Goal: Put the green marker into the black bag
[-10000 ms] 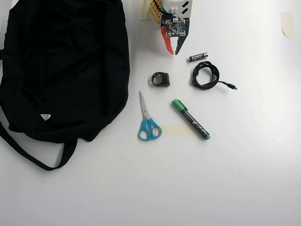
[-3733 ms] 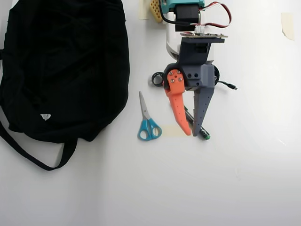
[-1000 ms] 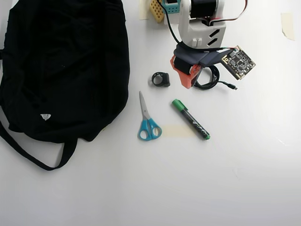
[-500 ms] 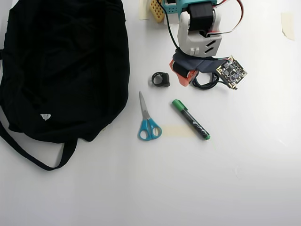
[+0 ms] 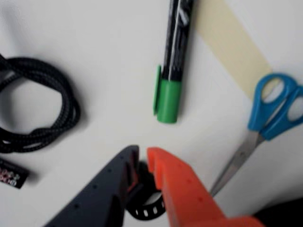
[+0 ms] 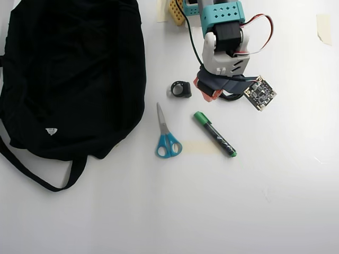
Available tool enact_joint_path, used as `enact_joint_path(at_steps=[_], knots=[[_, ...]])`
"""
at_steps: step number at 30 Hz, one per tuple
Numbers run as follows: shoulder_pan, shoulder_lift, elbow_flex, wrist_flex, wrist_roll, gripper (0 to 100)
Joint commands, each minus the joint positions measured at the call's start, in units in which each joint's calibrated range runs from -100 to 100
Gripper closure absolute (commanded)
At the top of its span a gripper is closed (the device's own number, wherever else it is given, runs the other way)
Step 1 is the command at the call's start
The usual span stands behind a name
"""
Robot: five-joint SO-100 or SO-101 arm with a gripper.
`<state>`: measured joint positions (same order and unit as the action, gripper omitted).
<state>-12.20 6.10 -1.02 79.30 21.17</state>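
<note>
I had the gripper [image 5: 142, 153] hanging over the white table [image 6: 275, 201] with its two fingers, one dark [image 5: 124, 163] and one orange [image 5: 161, 163], nearly together and clamped on nothing; only a thin slit showed between the tips in the wrist view. The marker [image 5: 173, 66] lay just ahead of those tips, apart from them, its green cap [image 5: 168, 100] pointing back at the fingers and the black barrel running away from them. White print ran along the barrel, but it was too blurred for me to read in the wrist view and too small overhead. In the overhead view the marker [image 6: 214, 134] sat slanted just below the gripper [image 6: 207, 94], cap end nearest the fingers.

Beside the orange finger lay the scissors [image 5: 265, 127], blue handles farthest from the tips, blades angled in toward the gripper, their handles lying over a strip of tan tape [image 5: 234, 45]. Under the fingers I saw a small black ring [image 5: 144, 208] with holes. Off to the dark finger's side was a coiled black cable [image 5: 38, 106], and near it a small black piece [image 5: 12, 176] with tiny marks I could not make out.

The bag [image 6: 74, 74] lay well off from the fingers, past the ring [image 6: 181, 89] and the scissors [image 6: 167, 138], filling the overhead view's left. Its small white tag [image 6: 51, 131] showed no legible writing.
</note>
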Motion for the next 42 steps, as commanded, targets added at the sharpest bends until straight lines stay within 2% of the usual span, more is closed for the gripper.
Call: enact_joint_path(at_steps=[1, 22, 30, 42], knots=[[-0.7, 0.2, -1.3, -1.6, 0.3, 97], [-0.1, 5.0, -1.3, -10.6, -3.2, 97], [-0.1, 5.1, -1.3, -11.1, -3.7, 84], [-0.6, 5.2, -1.4, -11.1, -3.8, 82]])
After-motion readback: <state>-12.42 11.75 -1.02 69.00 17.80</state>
